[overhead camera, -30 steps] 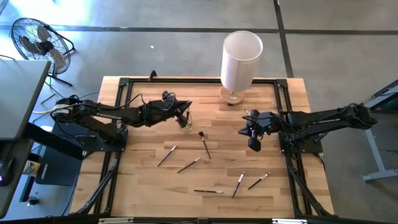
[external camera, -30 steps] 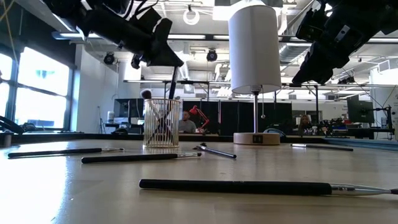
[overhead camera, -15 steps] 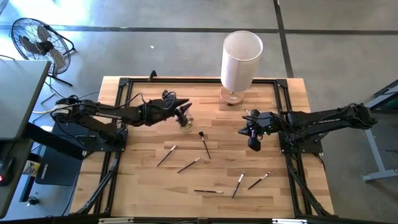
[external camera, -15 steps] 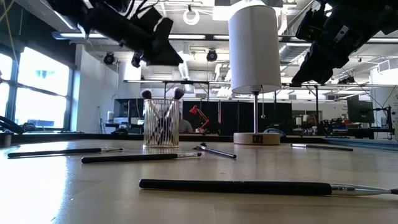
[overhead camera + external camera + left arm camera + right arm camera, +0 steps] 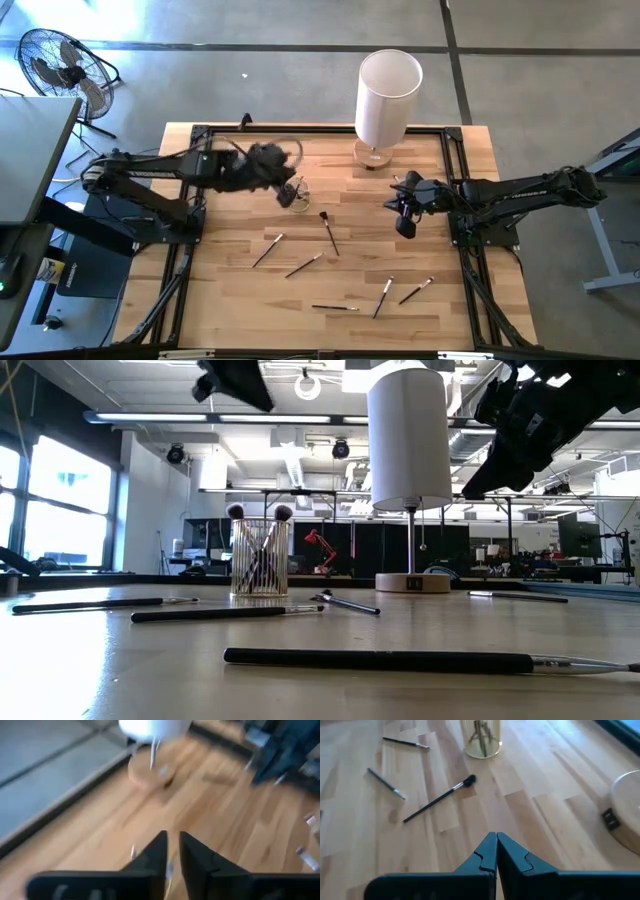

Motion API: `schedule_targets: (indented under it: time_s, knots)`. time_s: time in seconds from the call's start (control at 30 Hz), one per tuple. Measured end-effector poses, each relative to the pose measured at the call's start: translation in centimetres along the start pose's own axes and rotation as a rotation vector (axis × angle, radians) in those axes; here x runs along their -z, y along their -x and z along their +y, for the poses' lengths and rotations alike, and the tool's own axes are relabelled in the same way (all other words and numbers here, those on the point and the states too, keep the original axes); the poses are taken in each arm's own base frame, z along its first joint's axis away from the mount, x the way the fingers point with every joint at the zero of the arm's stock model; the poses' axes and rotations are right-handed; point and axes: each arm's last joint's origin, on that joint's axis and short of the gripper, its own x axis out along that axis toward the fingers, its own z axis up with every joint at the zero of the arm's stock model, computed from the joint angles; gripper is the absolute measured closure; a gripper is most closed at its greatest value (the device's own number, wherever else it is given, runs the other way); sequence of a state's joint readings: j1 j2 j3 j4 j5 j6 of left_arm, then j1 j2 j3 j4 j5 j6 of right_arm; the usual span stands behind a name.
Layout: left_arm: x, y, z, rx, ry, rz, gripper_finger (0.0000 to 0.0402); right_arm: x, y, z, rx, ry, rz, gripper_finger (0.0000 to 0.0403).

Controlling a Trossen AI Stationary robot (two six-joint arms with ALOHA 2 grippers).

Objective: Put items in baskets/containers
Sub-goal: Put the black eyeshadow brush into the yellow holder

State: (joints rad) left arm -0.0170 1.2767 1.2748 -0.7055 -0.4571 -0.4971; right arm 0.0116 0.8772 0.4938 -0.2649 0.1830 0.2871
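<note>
A: Where do we stand? The glass cup (image 5: 259, 557) sits left of centre on the table (image 5: 440, 310), with a couple of makeup brushes upright in it, bristle tips up.

B: And seven or so brushes lie loose, one black-headed brush (image 5: 328, 231) just right of the cup, most of the rest nearer us. Our left gripper (image 5: 171, 852) hangs just left of the cup, fingers nearly together with a slim gap, nothing between them.

A: The right gripper (image 5: 496, 851) waits above the right side, fingers pressed together, empty.

B: Our worry: the left gripper is close to the cup. A low sweep toward the next brush could clip it and spill what's inside.

A: Thin handles may also roll when pinched flat on wood.
</note>
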Motion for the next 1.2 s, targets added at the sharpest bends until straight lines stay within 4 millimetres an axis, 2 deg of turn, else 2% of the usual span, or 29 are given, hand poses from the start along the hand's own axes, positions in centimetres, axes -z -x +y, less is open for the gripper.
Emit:
schedule_targets:
  time_s: [0.07,0.17,0.37,0.47,0.6,0.77,0.87,0.97,1.07,1.2]
  knots:
    - [1.1,0.8,-0.7,-0.019,-0.034,0.066,0.0394,0.0,0.0,0.0,0.013,0.0,-0.004,0.0402]
    - [2.4,2.1,-1.8,0.013,-0.005,0.106,0.039,0.0,0.0,-0.1,0.024,0.0,-0.008,0.0402]
    - [8.2,3.1,-3.2,0.003,-0.012,0.302,0.0399,-0.1,0.0,-0.1,0.025,-0.001,-0.013,0.0401]
    - [11.3,2.8,-3.6,0.016,0.005,0.416,0.04,-0.1,0.0,-0.1,0.025,-0.001,-0.013,0.0401]
    - [15.1,1.8,-2.9,-0.012,0.034,0.564,0.0401,-0.1,0.0,-0.1,0.025,-0.006,-0.013,0.0402]
    - [18.4,0.4,-1.4,0.009,0.01,0.663,0.0401,-0.1,0.0,0.0,0.022,-0.129,-0.014,0.0402]
    - [19.3,0.3,-0.3,0.077,-0.005,0.628,0.0401,-0.2,0.0,0.5,0.012,-0.212,-0.003,0.0402]
    - [19.8,0.3,1.8,0.096,-0.008,0.603,0.0401,-0.7,-0.2,1.6,0.036,-0.259,0.007,0.0402]
    - [19.4,0.8,3.8,0.129,0.01,0.552,0.0401,-1.6,-0.9,2.9,0.087,-0.298,0.078,0.0403]
    - [18.3,1.6,5.8,0.149,-0.003,0.451,0.0401,-2.9,-1.9,5.0,0.178,-0.405,0.272,0.0403]
